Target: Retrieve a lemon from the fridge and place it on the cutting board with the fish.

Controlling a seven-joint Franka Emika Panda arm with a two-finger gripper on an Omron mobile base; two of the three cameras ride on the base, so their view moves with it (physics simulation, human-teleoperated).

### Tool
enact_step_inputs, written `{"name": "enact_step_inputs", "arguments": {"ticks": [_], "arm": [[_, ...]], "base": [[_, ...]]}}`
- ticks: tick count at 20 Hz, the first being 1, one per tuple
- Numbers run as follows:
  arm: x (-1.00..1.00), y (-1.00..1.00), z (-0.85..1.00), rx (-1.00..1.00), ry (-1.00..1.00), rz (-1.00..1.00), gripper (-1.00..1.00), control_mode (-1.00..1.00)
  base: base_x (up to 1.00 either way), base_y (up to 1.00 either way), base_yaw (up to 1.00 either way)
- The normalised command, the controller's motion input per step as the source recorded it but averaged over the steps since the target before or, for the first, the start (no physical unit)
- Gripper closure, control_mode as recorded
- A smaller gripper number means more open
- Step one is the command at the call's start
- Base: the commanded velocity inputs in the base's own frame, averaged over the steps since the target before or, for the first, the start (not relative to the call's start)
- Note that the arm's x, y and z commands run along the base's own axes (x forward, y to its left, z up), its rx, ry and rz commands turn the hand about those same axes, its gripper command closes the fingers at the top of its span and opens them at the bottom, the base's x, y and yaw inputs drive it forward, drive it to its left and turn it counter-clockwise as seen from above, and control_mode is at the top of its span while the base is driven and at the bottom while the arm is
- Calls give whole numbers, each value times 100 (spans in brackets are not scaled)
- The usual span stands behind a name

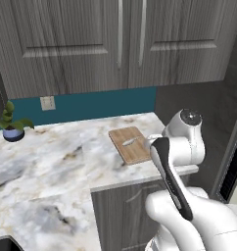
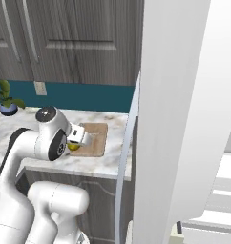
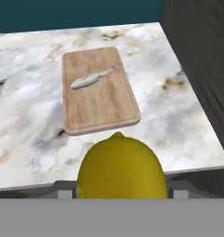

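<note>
The tool was clamped on the lemon, its two tips pressed to either side of the fruit, which sat big and yellow at the bottom of the hand view. From the right base view a sliver of that yellow peeked out beside the arm's wrist, just off the near-left edge of the cutting board. The lemon hung above the marble surface, short of the board and not yet over it.

The board lay flat near the surface's right end, close to the open fridge door that stood tall and white on that side. The fish lay slantwise across the board's far half, leaving the near half bare wood.

To my eye, the carry was nearly finished and the placing was what counted. The sensible target looked to be that bare near half: move forward until the lemon was squarely over wood, well inside the rim and apart from the fish, then lower until it nearly touched before letting go. A lemon is oval and will roll, so dropping it from any height risked sending it off the board or into the fish. Setting it down gently on its long side seemed the safest way. The fridge door stood close on the right, so I would have kept the approach straight rather than swinging wide.
</note>
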Motion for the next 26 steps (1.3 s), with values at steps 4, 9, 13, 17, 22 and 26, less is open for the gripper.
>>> {"name": "enact_step_inputs", "arguments": {"ticks": [4,9,13,17,22,26], "arm": [[62,0,-26,0,1,0,100,-100],[68,0,-18,0,14,0,100,-100],[69,0,-12,0,18,0,100,-100],[46,1,-9,0,9,0,100,-100],[18,3,-10,0,0,5,100,-100],[12,0,-16,0,0,12,100,-100]], "base": [[0,0,0],[0,0,0],[0,0,0],[0,0,0],[0,0,0],[0,0,0]]}}
